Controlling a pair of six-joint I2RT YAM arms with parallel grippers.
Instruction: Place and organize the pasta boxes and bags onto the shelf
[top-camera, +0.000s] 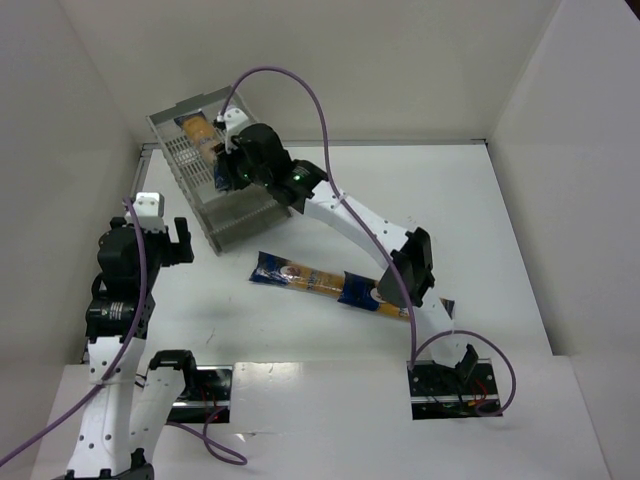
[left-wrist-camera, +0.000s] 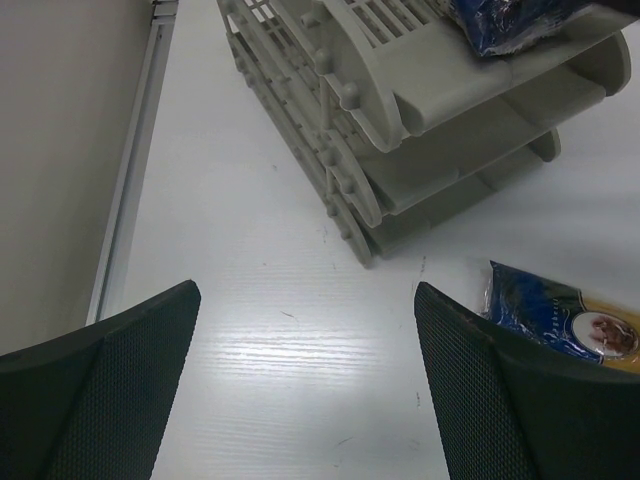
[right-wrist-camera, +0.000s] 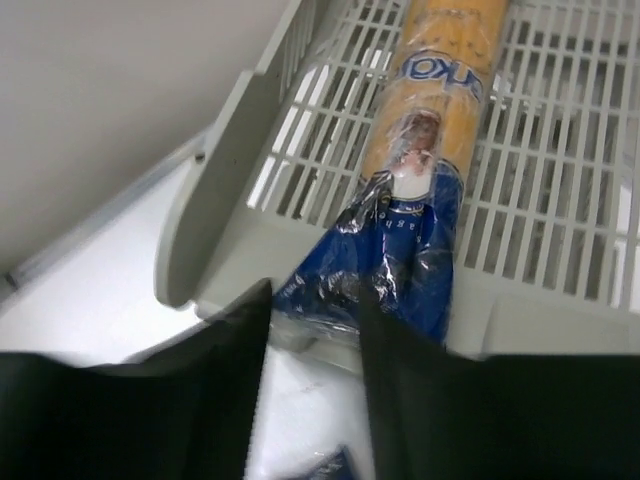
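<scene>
The light grey three-tier shelf (top-camera: 215, 205) stands at the back left. One pasta packet (top-camera: 198, 130) lies in its top tray. In the right wrist view its dark blue end (right-wrist-camera: 400, 250) hangs over the tray's front lip (right-wrist-camera: 520, 320). My right gripper (right-wrist-camera: 315, 300) is at that blue end, jaws a little apart, and it shows at the shelf front in the top view (top-camera: 222, 165). A second packet (top-camera: 315, 282) lies flat on the table. My left gripper (left-wrist-camera: 305, 330) is wide open and empty above the table, left of the shelf front (top-camera: 175, 240). A third packet lies end to end with the second.
White walls close in the table on the left, back and right. The right arm's forearm (top-camera: 350, 215) stretches over the table and partly covers one loose packet. The left wrist view shows the shelf's side (left-wrist-camera: 400, 150) and the other loose packet's blue end (left-wrist-camera: 560, 315).
</scene>
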